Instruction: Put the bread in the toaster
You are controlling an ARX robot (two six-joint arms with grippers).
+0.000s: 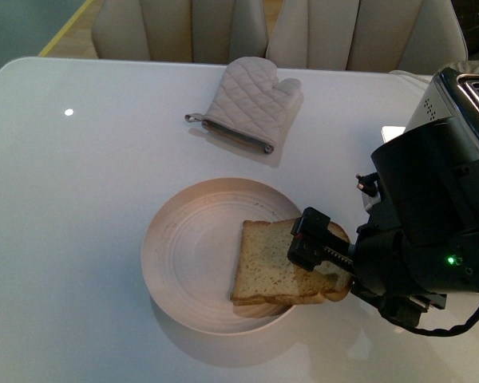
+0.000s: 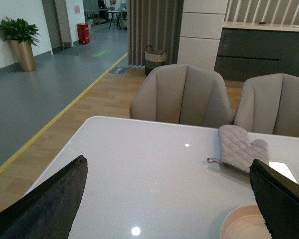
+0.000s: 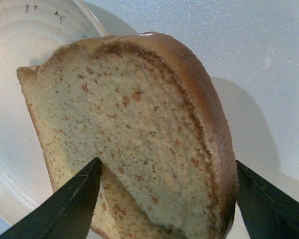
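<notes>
A tan, speckled slice of bread (image 1: 267,267) with a brown crust lies at the right side of the round cream plate (image 1: 172,239), its rounded end reaching past the rim. My right gripper (image 1: 318,254) is closing on the bread (image 3: 139,134), one black finger on each side of it, and the right wrist view (image 3: 167,164) shows the same thing close up. The white toaster (image 1: 451,100) with a chrome top stands at the far right, behind the right arm. My left gripper (image 2: 168,162) hangs open above bare table, holding nothing, and does not show in the front view.
A quilted grey oven mitt (image 1: 251,104) lies behind the plate, also seen from the left wrist as the mitt (image 2: 238,149). Beige chairs (image 2: 182,97) stand along the table's far edge. The plate's rim (image 2: 234,221) shows near the left gripper's finger.
</notes>
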